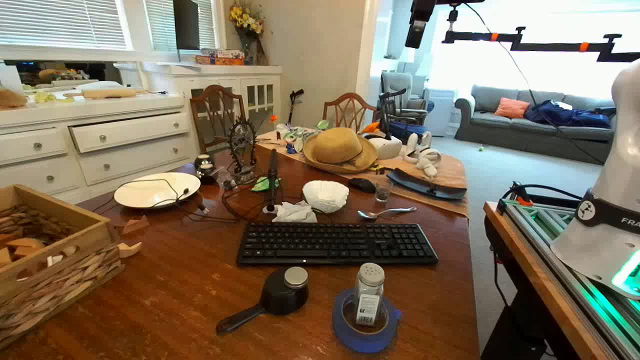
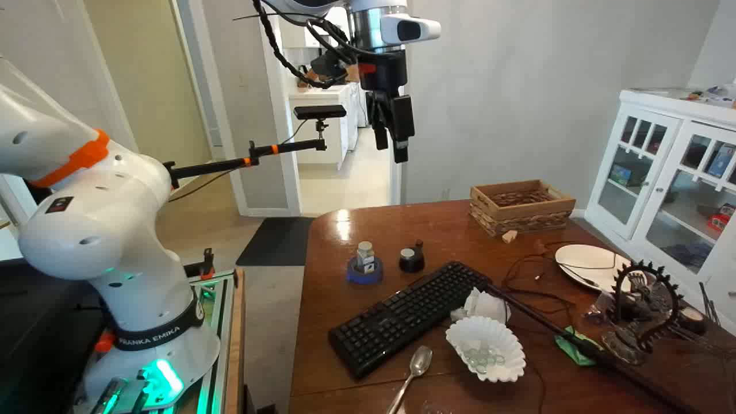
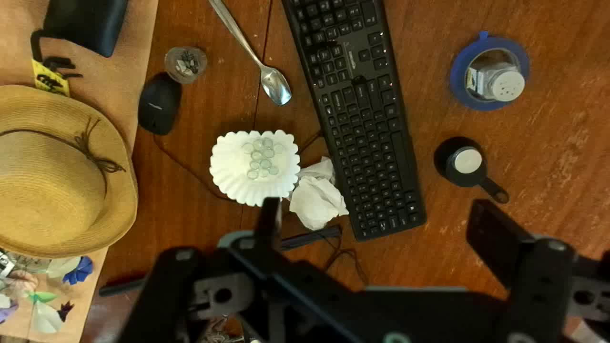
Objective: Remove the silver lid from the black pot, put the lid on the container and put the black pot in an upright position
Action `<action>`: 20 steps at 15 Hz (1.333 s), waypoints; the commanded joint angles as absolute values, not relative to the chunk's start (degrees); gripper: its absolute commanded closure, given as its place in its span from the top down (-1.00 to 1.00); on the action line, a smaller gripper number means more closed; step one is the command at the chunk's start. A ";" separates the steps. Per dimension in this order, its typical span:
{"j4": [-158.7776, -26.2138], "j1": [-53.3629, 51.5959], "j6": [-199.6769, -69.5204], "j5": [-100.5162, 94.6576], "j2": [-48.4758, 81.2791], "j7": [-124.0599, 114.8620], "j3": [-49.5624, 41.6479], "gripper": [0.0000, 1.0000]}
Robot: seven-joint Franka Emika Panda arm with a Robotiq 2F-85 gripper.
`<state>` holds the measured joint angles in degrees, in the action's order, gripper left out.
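The gripper [image 3: 376, 206] hangs high above the table [image 1: 165, 300], its 2 fingers [image 3: 498, 240] spread wide apart. The silver lid [image 1: 296, 277] lies on top of the black pot [image 1: 280, 299], which looks upside down, its handle [image 1: 241, 319] low over the table. Near the pot, a clear shaker [image 1: 369, 297] stands inside a roll of blue tape [image 1: 367, 344].

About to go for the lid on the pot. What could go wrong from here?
The lid seems loose on the pot, so a bump could slide it off. The tall shaker stands in the tape roll; if it's your container, an off-centre press might tip it. The keyboard lies close by; righting the pot could perhaps swing the handle into it.
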<state>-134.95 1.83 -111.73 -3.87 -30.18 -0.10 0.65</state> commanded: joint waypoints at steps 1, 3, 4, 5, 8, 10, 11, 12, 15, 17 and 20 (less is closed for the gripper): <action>-134.86 1.49 -111.62 -4.02 -30.15 -0.25 0.38 1.00; -134.86 1.49 -111.62 -4.02 -30.15 -0.25 0.38 1.00; -134.86 1.49 -111.62 -4.02 -30.15 -0.25 0.38 1.00; -134.86 1.49 -111.62 -4.02 -30.15 -0.25 0.38 1.00; -134.86 1.49 -111.62 -4.02 -30.15 -0.25 0.38 1.00; -134.86 1.49 -111.62 -4.02 -30.15 -0.25 0.38 1.00; -134.86 1.49 -111.62 -4.02 -30.15 -0.25 0.38 1.00; -134.86 1.49 -111.62 -4.02 -30.15 -0.25 0.38 1.00; -134.86 1.49 -111.62 -4.02 -30.15 -0.25 0.38 1.00; -134.86 1.49 -111.62 -4.02 -30.15 -0.25 0.38 1.00; -136.83 0.34 -113.26 -4.08 -29.50 0.12 1.53 1.00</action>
<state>-134.96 1.78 -111.73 -3.86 -30.17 -0.07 0.65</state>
